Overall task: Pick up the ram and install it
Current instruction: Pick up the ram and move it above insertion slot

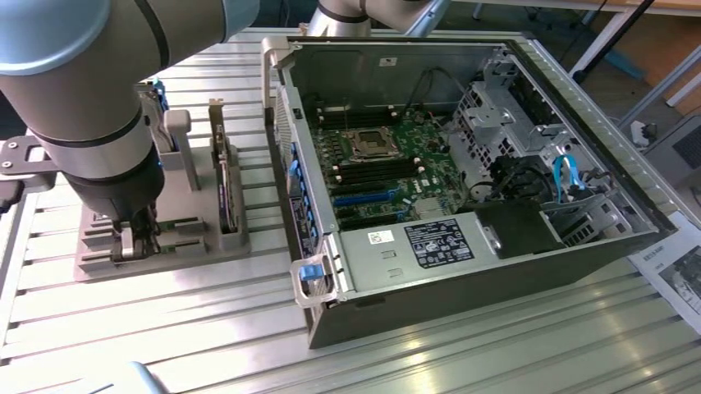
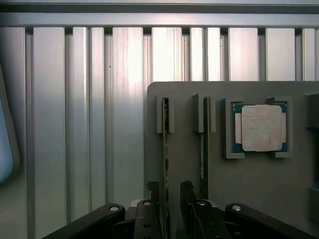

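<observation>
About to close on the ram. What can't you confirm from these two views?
- Wrist view: the ram is edge-on, so its chips are unreadable, and one end is lost between the open fingers.
- Exterior view: the arm covers the fixture slot under the gripper, so depth is unclear.
- Exterior view: the motherboard slot latches are too small to judge.

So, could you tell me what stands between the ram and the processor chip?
A second board, standing on edge, lies between the ram and the processor chip, as the wrist view shows.
</observation>
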